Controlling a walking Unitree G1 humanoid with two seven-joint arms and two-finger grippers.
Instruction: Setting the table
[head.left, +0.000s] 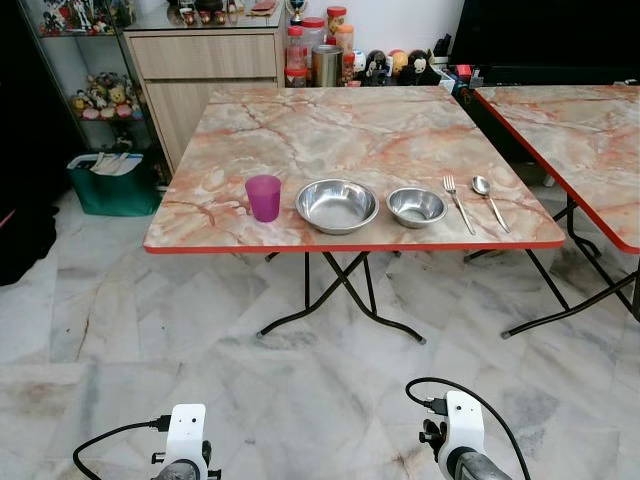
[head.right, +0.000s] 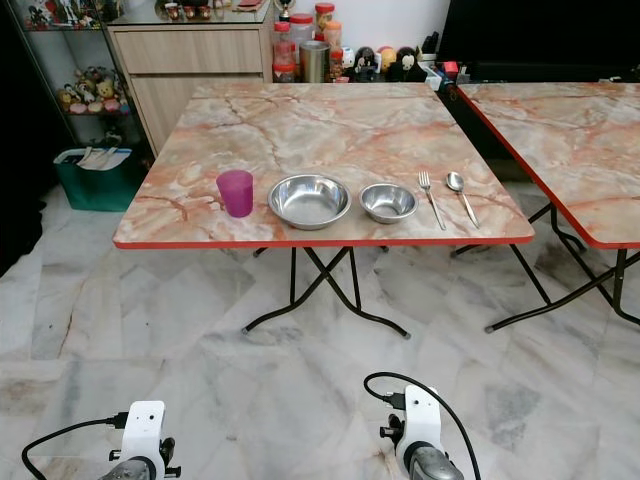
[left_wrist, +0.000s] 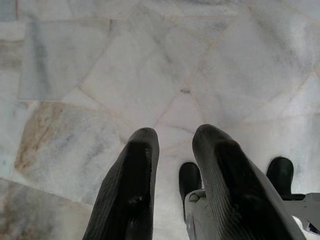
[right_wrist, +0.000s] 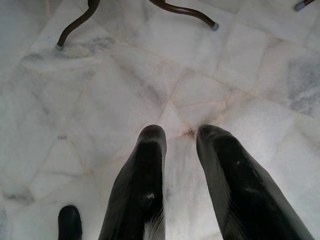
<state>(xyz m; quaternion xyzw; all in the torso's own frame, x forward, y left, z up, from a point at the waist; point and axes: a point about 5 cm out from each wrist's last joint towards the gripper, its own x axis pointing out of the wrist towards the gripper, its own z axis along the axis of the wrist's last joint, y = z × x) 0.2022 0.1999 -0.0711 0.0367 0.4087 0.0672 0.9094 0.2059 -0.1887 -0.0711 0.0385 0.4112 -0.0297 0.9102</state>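
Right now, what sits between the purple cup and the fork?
Two steel bowls: the large bowl beside the cup, then the small bowl before the fork, seen from the head.

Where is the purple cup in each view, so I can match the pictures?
Left eye view: purple cup near the table's front edge, left of the large steel bowl.
Right eye view: same spot.
Left wrist view: floor and fingers.
Right wrist view: floor, table feet.
Shared landmark: the large steel bowl.
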